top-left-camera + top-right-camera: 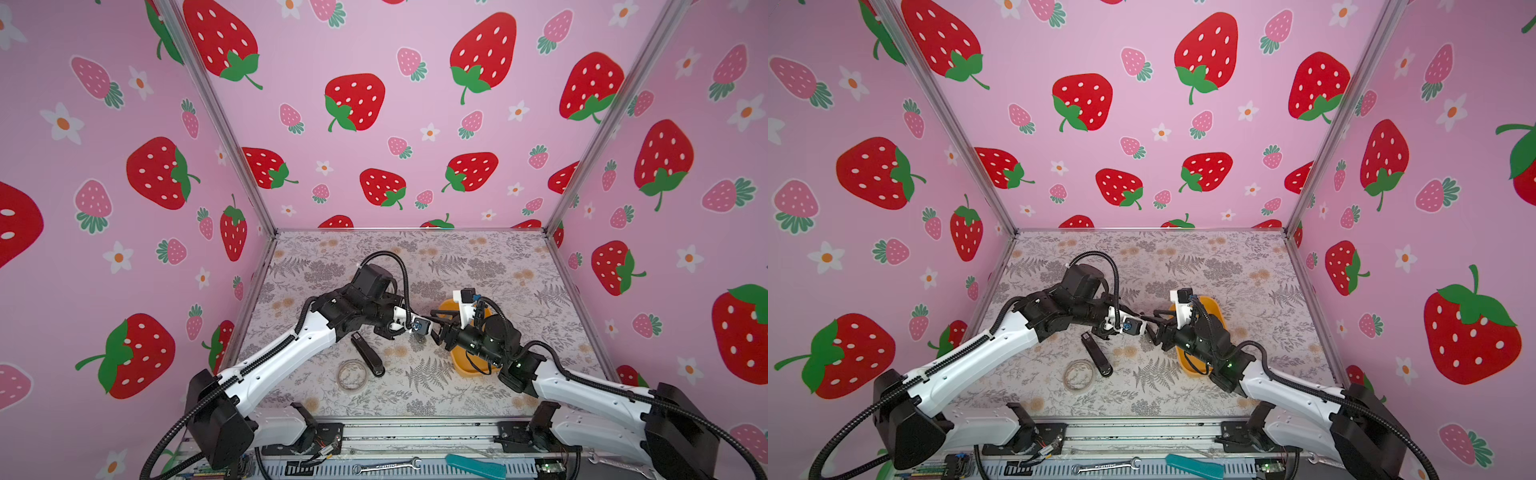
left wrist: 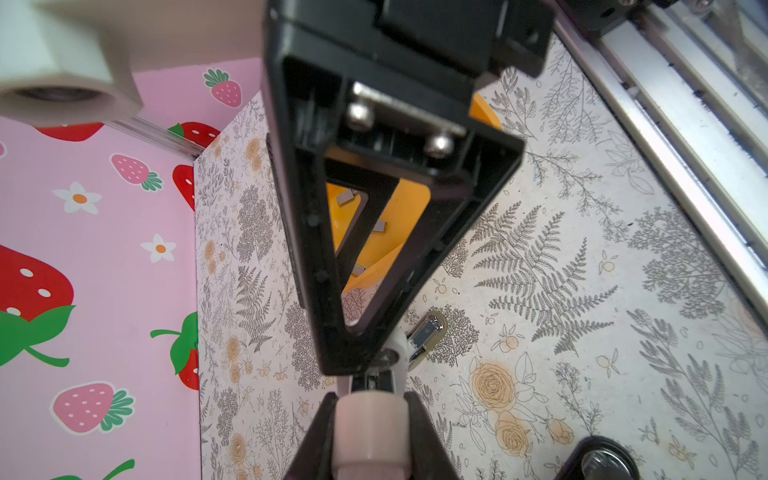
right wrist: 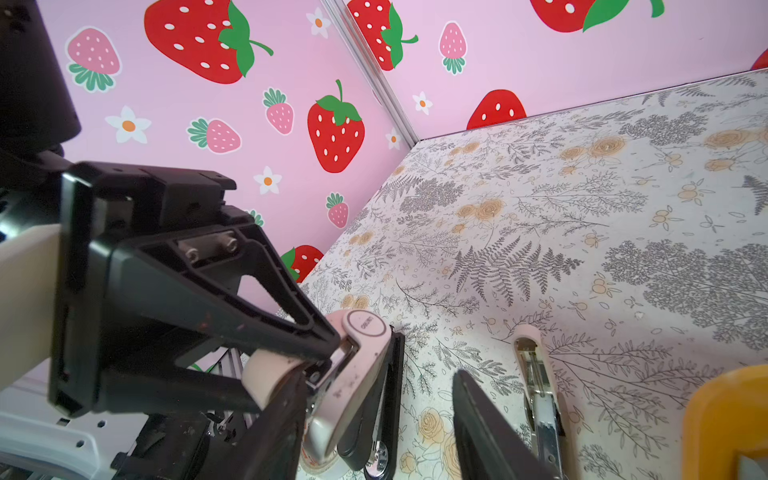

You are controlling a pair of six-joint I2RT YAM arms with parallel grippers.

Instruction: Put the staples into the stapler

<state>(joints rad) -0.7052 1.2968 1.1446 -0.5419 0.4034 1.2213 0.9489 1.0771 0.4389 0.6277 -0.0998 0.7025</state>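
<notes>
Staples (image 2: 347,198): short grey metal strips in yellow plastic tray (image 1: 468,371).
Right end effector (image 3: 380,376): nearer tray, jaws apart.
Left end effector (image 2: 371,415): clenches pale pink plastic stapler (image 3: 357,370).

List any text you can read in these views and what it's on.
"deli", probably: small and tilted, on the round badge of the pink stapler.
Wrench: stamped lettering, too blurred to read.
Nothing else legible.
</notes>
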